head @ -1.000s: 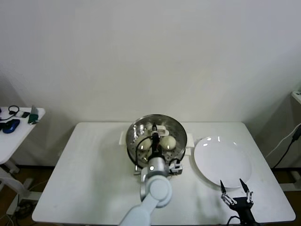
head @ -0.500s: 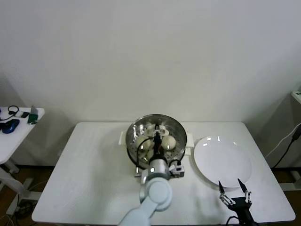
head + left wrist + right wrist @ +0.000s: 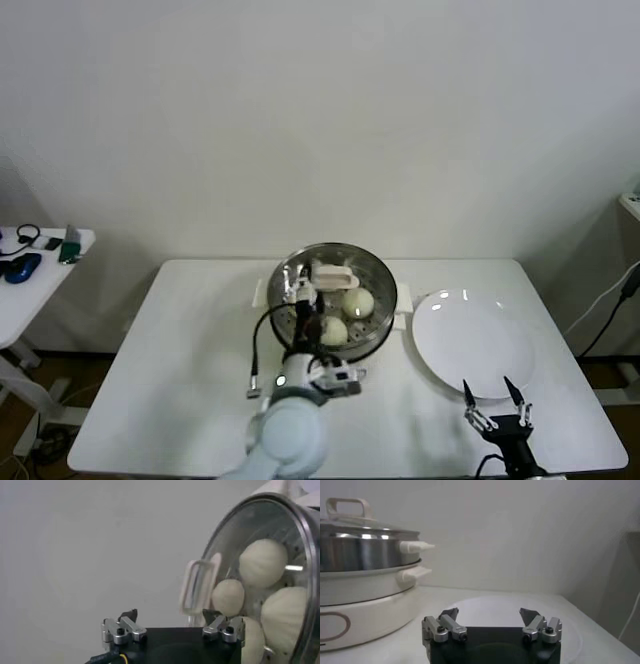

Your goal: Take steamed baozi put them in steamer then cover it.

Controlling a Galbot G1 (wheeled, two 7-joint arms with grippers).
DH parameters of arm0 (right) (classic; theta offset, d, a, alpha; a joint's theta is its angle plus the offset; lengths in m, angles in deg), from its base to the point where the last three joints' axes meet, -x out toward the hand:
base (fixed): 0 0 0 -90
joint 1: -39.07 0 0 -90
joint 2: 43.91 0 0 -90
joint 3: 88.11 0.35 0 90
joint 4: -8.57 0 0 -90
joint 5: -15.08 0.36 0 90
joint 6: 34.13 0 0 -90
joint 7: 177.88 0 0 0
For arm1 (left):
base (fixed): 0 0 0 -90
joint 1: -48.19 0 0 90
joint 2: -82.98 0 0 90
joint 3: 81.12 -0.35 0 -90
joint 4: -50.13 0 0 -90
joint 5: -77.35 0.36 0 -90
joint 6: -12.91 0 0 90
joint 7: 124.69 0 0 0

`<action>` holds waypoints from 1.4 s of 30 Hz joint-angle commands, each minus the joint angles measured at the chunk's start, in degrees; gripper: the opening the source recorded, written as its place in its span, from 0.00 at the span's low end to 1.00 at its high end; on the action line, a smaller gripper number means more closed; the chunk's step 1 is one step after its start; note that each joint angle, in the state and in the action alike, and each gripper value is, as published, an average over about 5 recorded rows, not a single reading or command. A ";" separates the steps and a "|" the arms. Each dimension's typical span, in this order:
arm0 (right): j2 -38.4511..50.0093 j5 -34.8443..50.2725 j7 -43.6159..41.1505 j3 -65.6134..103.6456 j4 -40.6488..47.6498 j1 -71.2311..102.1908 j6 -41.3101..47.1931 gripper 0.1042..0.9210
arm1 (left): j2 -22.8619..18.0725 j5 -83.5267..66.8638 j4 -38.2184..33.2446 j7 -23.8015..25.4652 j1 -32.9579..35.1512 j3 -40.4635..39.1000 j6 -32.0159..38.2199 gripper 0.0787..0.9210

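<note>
The steamer (image 3: 378, 282) stands on its cream cooker base (image 3: 365, 610) at the table's middle back. The glass cover (image 3: 320, 262) lies on it, cream handle (image 3: 333, 275) up. Several baozi (image 3: 358, 302) show through the glass, also in the left wrist view (image 3: 262, 562). My left gripper (image 3: 302, 292) is open and empty, just left of the handle (image 3: 200, 587) above the cover's rim. My right gripper (image 3: 495, 402) is open and empty, low at the table's front right. The steamer (image 3: 365, 547) and the covering lid (image 3: 360, 527) also show in the right wrist view.
An empty white plate (image 3: 470, 340) lies right of the steamer, just beyond my right gripper (image 3: 490, 614). A small side table (image 3: 40, 250) with small items stands far left. The wall is close behind the table.
My left gripper has let go of the cover's handle and drawn back to the left of it, the arm swinging left. The cover stays on the steamer. The right arm has barely moved.
</note>
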 commanded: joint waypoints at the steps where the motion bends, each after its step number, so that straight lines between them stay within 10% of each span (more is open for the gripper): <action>1: -0.67 0.19 0.92 -0.36 -1.96 -1.17 0.43 0.88 | 5.35 -50.73 -12.85 -17.82 11.73 26.85 19.75 0.87; 9: -0.44 -0.08 0.75 -0.59 -1.39 -2.08 -0.34 0.88 | 4.78 -89.21 -11.59 -19.24 27.61 49.38 38.05 0.88; 17: -0.20 0.29 0.62 -1.28 1.26 -3.77 -2.48 0.88 | 2.43 -91.31 -0.27 -19.44 36.91 46.91 53.27 0.88; 42: -0.25 1.43 0.66 -2.20 3.27 -4.92 -4.48 0.88 | -1.32 -85.72 7.96 -18.00 37.33 41.20 57.57 0.88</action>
